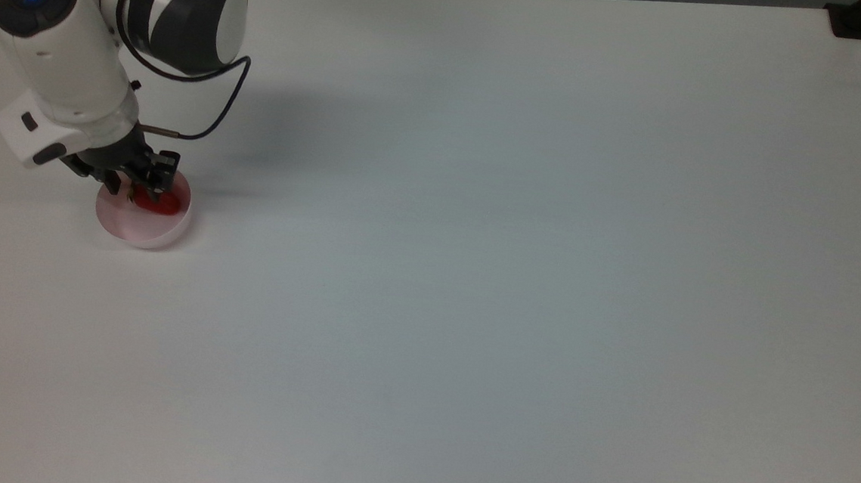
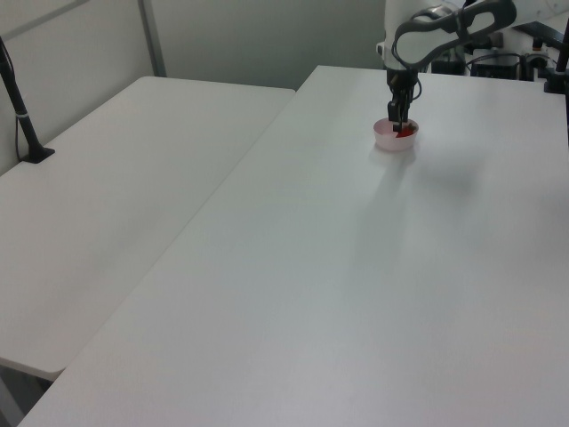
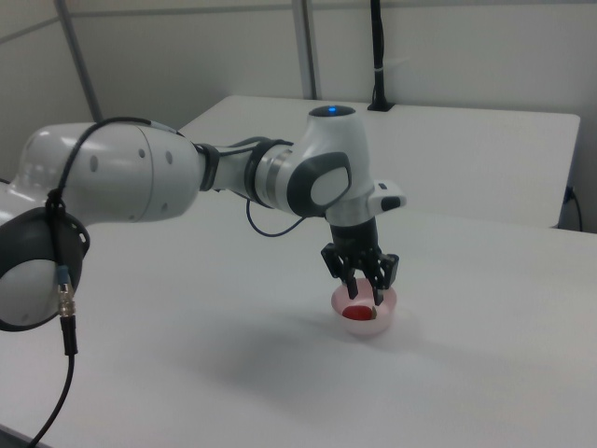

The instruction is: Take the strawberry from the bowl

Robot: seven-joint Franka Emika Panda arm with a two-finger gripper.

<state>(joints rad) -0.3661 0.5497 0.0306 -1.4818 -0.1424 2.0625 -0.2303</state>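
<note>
One strawberry (image 1: 158, 203) lies in the bowl (image 1: 128, 229), off-centre toward 2 o'clock in the top view, with nothing else inside. Gripper (image 3: 365, 299) hangs just over the bowl's 11 o'clock side, jaws apart, empty. I'd centre over the berry, drop until the fingers straddle its middle clear of the wall, then close gently

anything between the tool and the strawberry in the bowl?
Nothing visible. The tool hangs right over the pink bowl, its fingers spread, and the strawberry lies in the bowl just below the fingertips with no other object in between.
</note>
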